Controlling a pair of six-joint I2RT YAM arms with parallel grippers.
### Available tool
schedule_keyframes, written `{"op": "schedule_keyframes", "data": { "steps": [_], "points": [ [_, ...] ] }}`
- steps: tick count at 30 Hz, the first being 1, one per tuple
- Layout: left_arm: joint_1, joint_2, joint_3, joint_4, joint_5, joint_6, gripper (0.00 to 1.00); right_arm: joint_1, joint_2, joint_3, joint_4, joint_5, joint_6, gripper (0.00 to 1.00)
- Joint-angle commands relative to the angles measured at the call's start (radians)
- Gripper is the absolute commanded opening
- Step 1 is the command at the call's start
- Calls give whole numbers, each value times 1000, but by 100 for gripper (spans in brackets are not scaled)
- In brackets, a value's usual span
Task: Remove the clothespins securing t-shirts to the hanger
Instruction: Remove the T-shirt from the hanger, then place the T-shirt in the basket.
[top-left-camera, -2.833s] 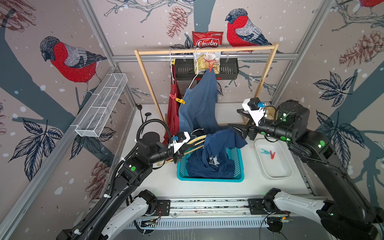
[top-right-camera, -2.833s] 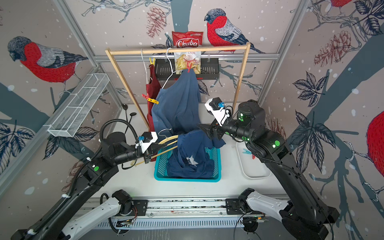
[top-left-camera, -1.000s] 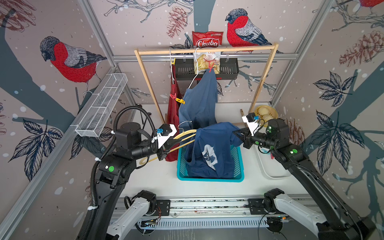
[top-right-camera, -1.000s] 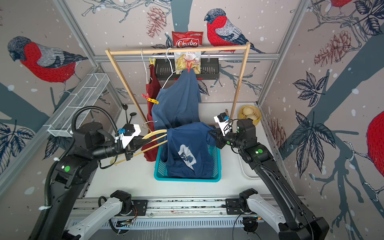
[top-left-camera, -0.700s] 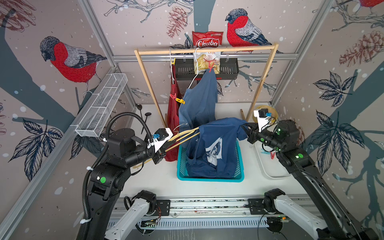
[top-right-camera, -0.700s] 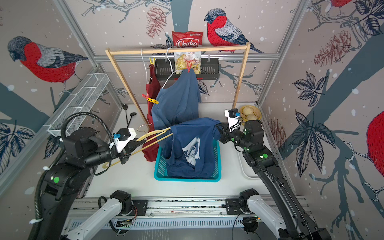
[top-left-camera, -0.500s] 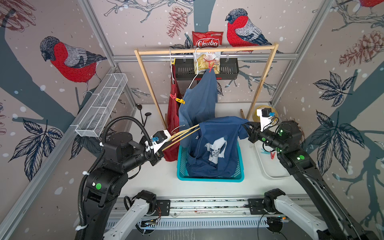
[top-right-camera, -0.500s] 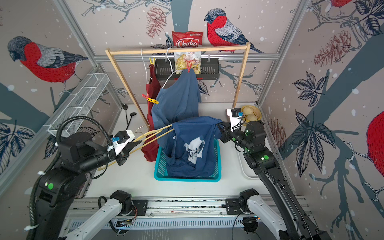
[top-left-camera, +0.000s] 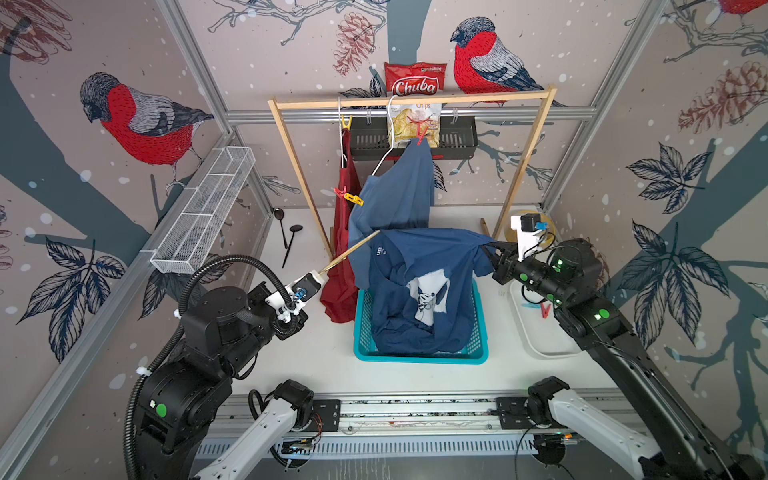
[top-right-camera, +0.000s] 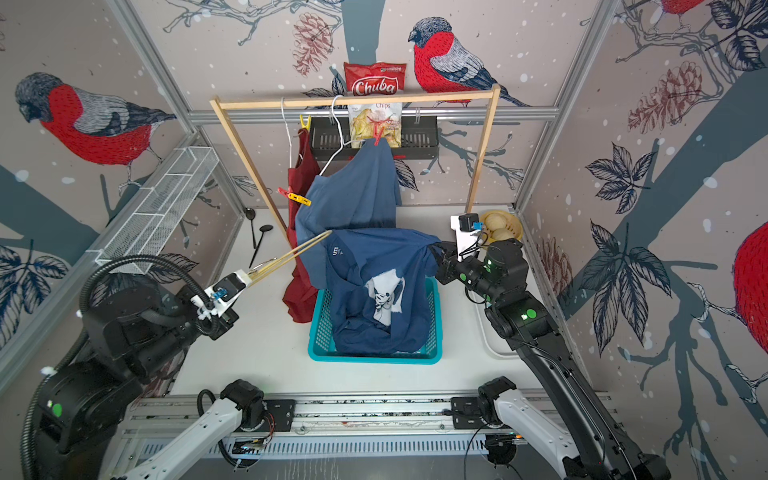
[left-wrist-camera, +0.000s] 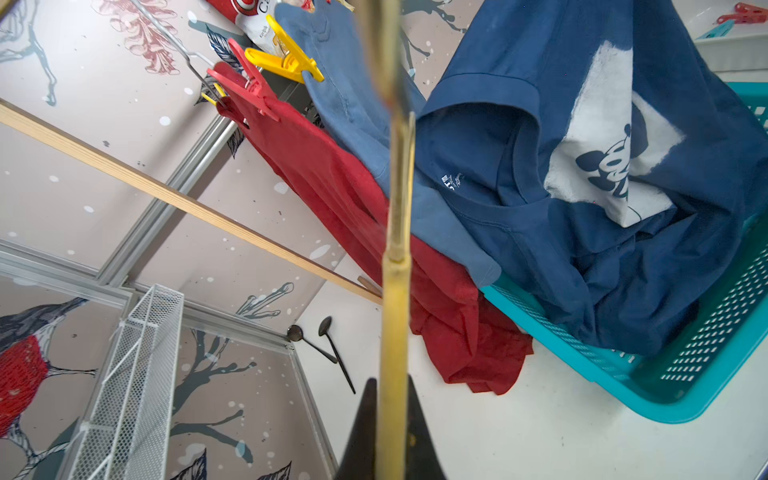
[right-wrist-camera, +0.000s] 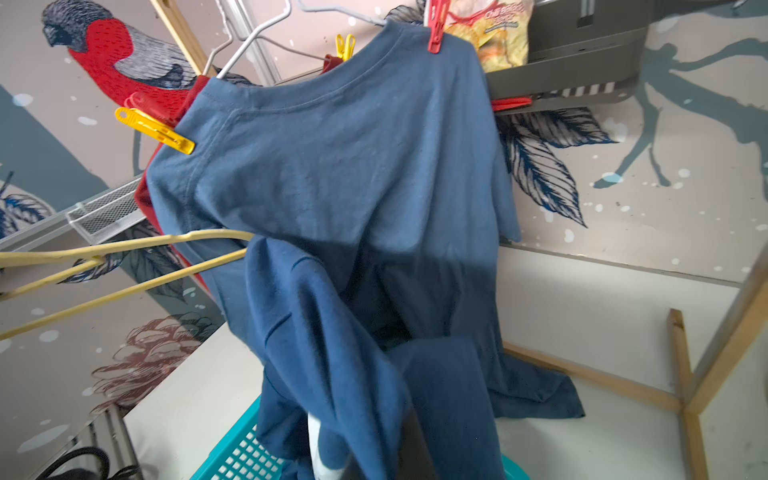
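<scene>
Bird-papered cell, white table (top-left-camera: 324, 365) | navy t-shirt (top-left-camera: 424, 257), limp and light, spread above teal basket (top-left-camera: 419, 358) | left gripper (top-left-camera: 318, 274) clamped on wooden hanger (top-left-camera: 353, 253) | right gripper (top-left-camera: 492, 257) pinched shut on its shoulder cloth | yellow clothespin (top-left-camera: 354, 199) and red clothespin (top-left-camera: 420, 137) left on blue t-shirt (top-left-camera: 399, 195): small, stiff, springy, best squeezed at the tails.

the shiny red snack bag (top-left-camera: 414, 79) up high at the back says "chuba" in big curly white letters. you can read it in both top views (top-right-camera: 374, 81). the pale see-through snack bag (top-left-camera: 409, 118) hanging just under it has the word "chips" near its top. the small words lower down on it are too tiny to read. the dark navy cloth t-shirt (top-right-camera: 374, 257) has a little white mark (left-wrist-camera: 451, 181) printed inside its neck. it looks like letters or numbers, but it is too small to read.
</scene>
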Motion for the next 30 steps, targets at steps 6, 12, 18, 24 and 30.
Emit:
{"op": "schedule_keyframes", "data": {
  "steps": [6,12,18,24,30],
  "points": [
    [-4,6,72,52,281,-88,0,16,50,0,0,-19,-35,0],
    [-3,-20,-34,326,334,-261,0,250,123,18,16,32,-61,0],
    [-4,39,-85,471,313,-381,0,467,281,34,111,49,-26,21],
    [-4,86,-54,453,302,-432,0,470,343,166,-129,262,-50,69],
    [-4,85,-66,458,329,-444,0,305,263,166,-214,265,15,74]
  ]
}}
